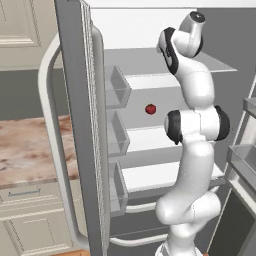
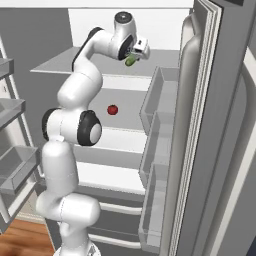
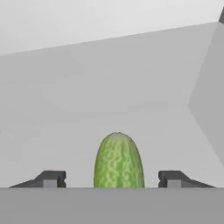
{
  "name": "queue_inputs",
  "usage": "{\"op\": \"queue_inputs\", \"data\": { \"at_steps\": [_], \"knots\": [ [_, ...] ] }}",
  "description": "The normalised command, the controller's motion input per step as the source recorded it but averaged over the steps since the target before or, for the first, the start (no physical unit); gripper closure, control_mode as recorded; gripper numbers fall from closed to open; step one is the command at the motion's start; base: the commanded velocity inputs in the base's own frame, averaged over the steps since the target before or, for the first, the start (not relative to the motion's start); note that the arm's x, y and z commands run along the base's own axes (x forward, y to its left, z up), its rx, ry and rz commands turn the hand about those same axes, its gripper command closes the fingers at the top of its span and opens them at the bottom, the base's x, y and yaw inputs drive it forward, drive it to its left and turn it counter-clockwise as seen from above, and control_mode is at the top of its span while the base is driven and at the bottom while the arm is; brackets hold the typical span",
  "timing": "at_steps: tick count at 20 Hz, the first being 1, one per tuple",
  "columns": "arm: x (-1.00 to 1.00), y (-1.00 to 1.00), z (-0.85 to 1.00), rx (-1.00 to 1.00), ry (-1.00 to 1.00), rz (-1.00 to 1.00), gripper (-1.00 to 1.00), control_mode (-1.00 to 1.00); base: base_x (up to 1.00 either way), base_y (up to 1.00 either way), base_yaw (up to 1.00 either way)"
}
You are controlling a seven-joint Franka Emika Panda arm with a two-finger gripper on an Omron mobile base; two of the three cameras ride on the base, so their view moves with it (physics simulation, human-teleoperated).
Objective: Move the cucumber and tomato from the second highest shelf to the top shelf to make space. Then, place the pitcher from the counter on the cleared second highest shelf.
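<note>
Claw fingers are standing open, clear on either side of the cucumber. Below the top shelf, the tomato is sitting on the second highest shelf.

In the hand view the cucumber is cut off at its lower end by the grey body of the gripper, so its full length cannot be told. In the right base view the cucumber is a small green patch partly covered by the gripper (whether it rests on the top shelf cannot be told). In the left base view the arm hides the right part of the second highest shelf.
</note>
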Motion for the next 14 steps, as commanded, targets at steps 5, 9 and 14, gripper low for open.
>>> {"op": "queue_inputs", "data": {
  "at_steps": [5, 9, 14],
  "knots": [
    [-0.06, 0.33, -0.23, -0.13, -0.35, 0.0, -1.0, -1.0, 0.0, 0.0, 0.0],
    [-0.52, 0.25, -0.23, -0.15, -0.24, 0.01, -1.0, -1.0, 0.0, 0.0, 0.0],
    [-0.93, 0.03, -0.07, -0.09, -0.07, 0.0, -1.0, -1.0, 0.0, 0.0, 0.0]
  ]
}}
